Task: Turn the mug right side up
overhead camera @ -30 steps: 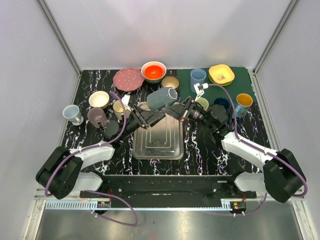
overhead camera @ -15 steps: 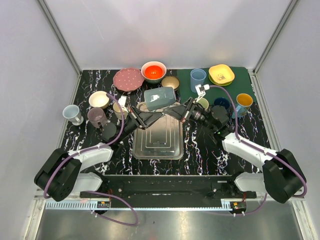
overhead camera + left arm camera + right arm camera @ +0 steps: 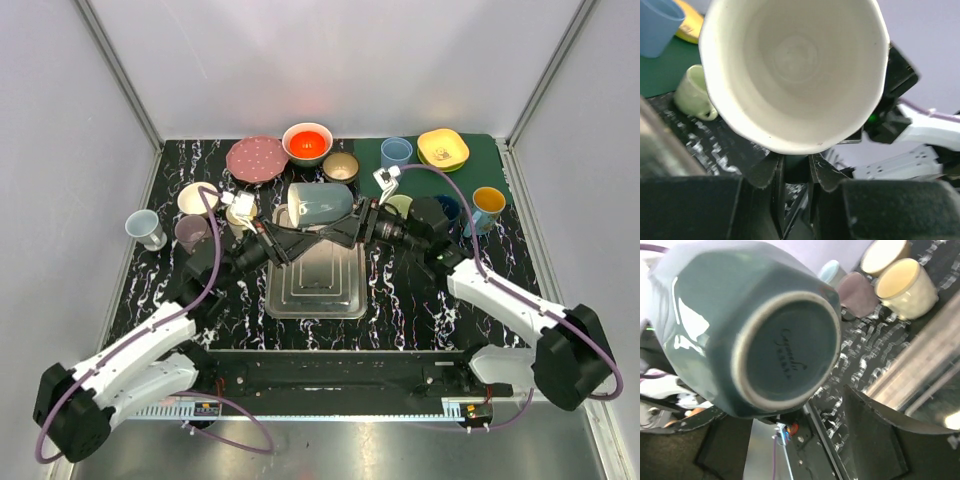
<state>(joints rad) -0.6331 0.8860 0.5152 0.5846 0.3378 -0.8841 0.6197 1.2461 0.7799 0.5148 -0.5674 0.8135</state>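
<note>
The teal-grey mug (image 3: 320,204) hangs on its side above the metal tray (image 3: 315,292). Its white inside (image 3: 790,60) faces my left wrist camera and its base (image 3: 785,352) faces the right one. My left gripper (image 3: 303,233) is shut on the mug's dark handle (image 3: 793,167), just below the rim. My right gripper (image 3: 347,226) stands open at the base end, its fingers (image 3: 885,422) spread wide beside the mug (image 3: 740,315).
Behind the mug stand a pink plate (image 3: 257,158), red bowl (image 3: 307,142) and tan bowl (image 3: 341,166). Several cups (image 3: 190,232) crowd the left. On the right, a green mat (image 3: 475,172) carries a blue cup (image 3: 396,152) and yellow bowl (image 3: 443,148); an orange mug (image 3: 488,202) is nearby.
The left gripper closed on the mug's handle, then the right gripper opened and let go. The mug tipped from tilted to lying level. The left arm's elbow swung down and left.
</note>
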